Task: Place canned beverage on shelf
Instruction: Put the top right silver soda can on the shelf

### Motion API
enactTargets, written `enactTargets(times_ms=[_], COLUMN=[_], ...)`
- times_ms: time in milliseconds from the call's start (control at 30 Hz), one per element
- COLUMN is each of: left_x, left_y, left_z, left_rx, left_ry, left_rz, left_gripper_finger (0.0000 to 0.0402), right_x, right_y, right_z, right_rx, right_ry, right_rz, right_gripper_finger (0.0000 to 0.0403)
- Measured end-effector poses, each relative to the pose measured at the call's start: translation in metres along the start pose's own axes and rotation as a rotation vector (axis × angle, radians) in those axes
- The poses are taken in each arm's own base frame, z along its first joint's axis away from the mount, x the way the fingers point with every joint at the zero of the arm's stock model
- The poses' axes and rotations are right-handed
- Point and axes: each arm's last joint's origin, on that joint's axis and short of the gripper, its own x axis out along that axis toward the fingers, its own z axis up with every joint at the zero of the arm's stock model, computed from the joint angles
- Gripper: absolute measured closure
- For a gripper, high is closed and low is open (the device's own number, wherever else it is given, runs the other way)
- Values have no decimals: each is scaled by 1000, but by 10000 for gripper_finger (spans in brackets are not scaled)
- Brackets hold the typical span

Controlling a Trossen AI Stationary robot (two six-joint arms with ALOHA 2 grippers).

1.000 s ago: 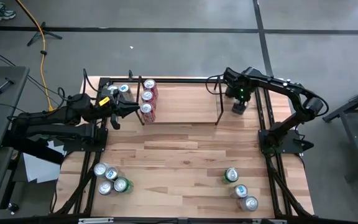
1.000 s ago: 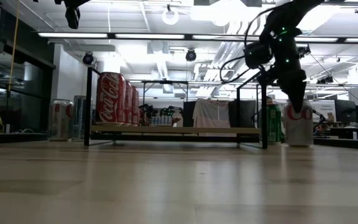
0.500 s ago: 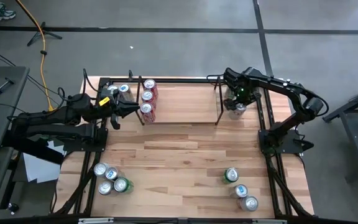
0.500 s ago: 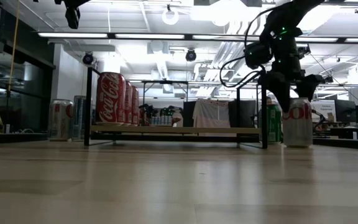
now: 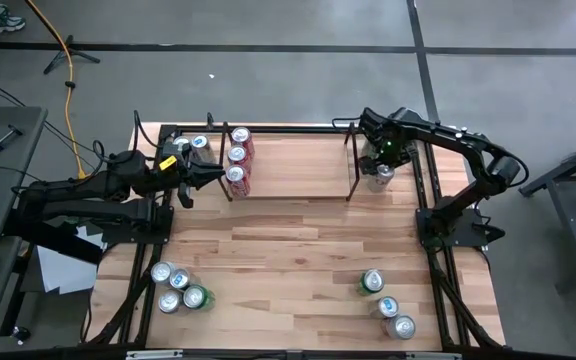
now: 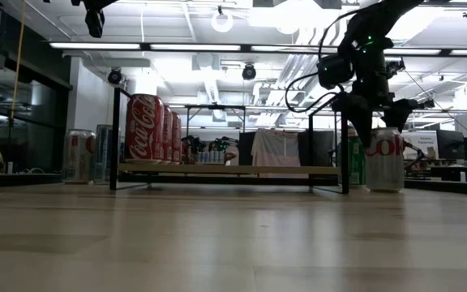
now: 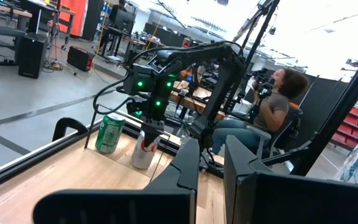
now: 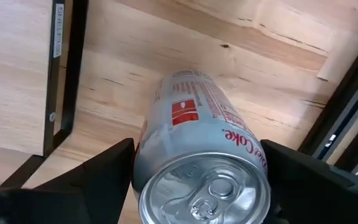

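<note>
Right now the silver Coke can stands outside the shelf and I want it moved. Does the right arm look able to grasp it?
Probably yes. The right gripper hangs right over the silver Coke can, fingers open on either side of it, nothing between. The shelf post stands beside it, apart.

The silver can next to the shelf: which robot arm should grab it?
The right one, probably. Its open tool already sits around the silver can. The left tool is shut at the shelf's other end.

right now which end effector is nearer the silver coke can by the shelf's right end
Right. The right end effector straddles the silver Coke can, open; the left end effector sits shut across the table, by the shelf's other end.
</note>
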Motion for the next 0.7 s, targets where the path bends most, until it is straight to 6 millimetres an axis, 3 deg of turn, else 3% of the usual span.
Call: enactTargets(times_ms=[200, 467, 700], left_x=[0, 0, 0], left_y=[0, 0, 0], left_z=[0, 0, 0], left_rx=[0, 0, 0], left_ry=[0, 0, 1], left_rz=[0, 0, 0], left_gripper_finger=[401, 401, 401], right_x=[0, -2, -25], right_y=[-1, -1, 0], right_z=[0, 1, 10], right_rx=[-23, -89, -272], right_ry=[-1, -13, -68], right_rz=[-13, -26, 12], right_gripper_finger=[67, 8, 9])
